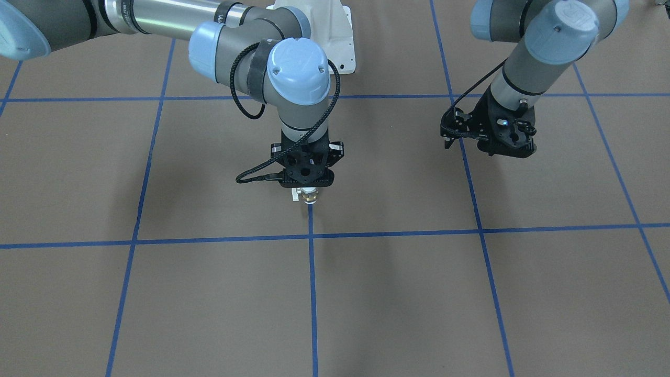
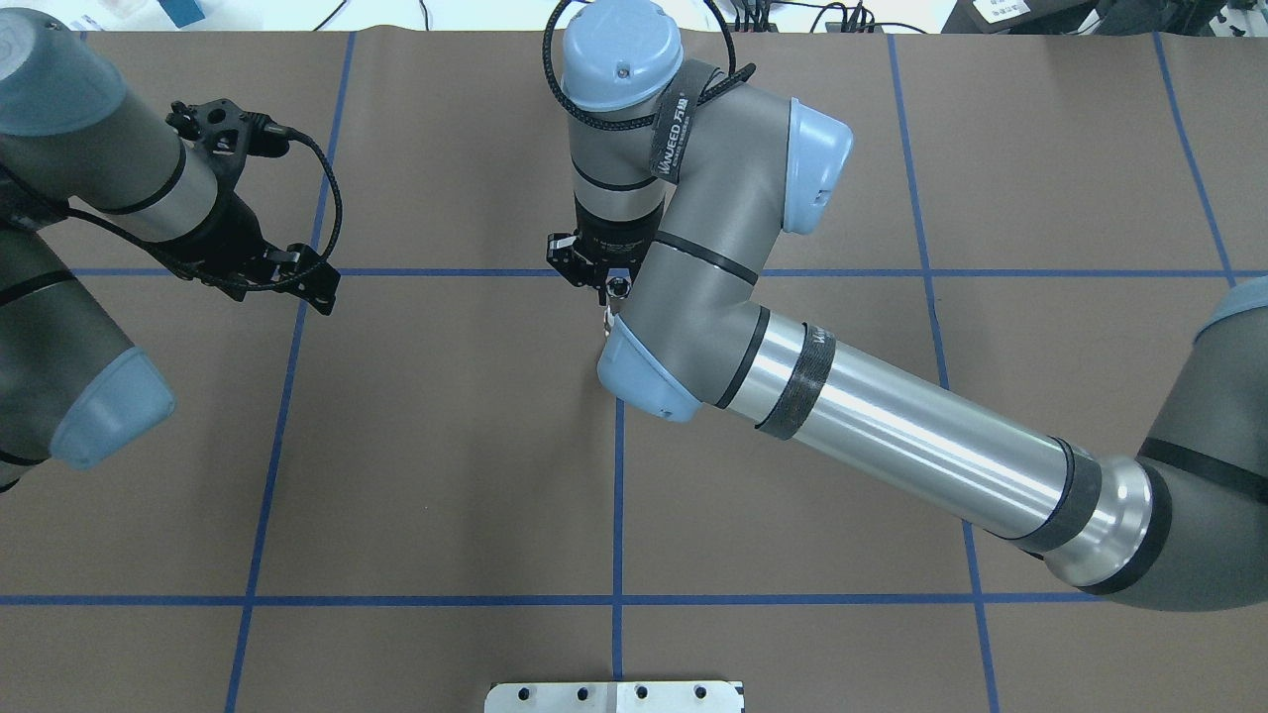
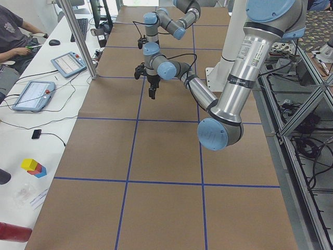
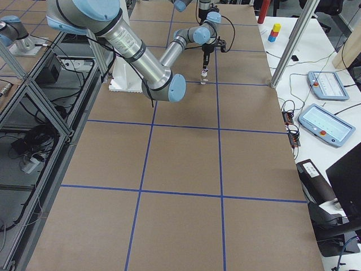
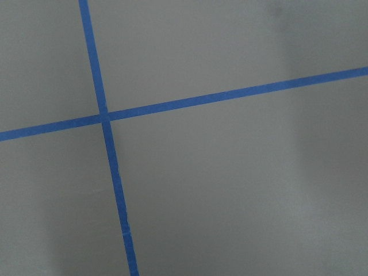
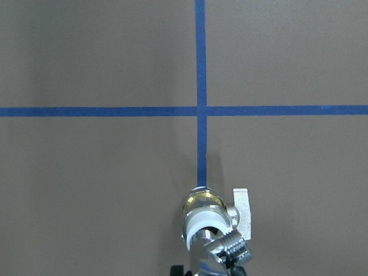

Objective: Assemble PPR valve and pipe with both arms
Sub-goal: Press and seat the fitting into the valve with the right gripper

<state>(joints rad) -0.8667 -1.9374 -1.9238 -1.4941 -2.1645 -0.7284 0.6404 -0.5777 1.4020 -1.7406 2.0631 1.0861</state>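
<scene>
Your right gripper (image 1: pixel 308 184) is clenched on the pipe (image 6: pixel 230 248). Its silver threaded end points up towards the wrist camera. The PPR valve (image 6: pixel 204 218) hangs joined beneath it, white ring uppermost, then brass body, with the white tab to one side. The pair sits low over a blue tape line (image 6: pixel 200 149) near the middle of the table (image 2: pixel 446 446), just short of a tape crossing. You cannot tell whether the valve touches the paper.

Your left gripper (image 2: pixel 319 292) hangs over the table's left side, well apart from the parts. Whether its claw is released or clenched cannot be told.

A black strap (image 2: pixel 674 124) on the right arm's wrist carries white lettering that looks like "WWEED", too soft to confirm.
</scene>
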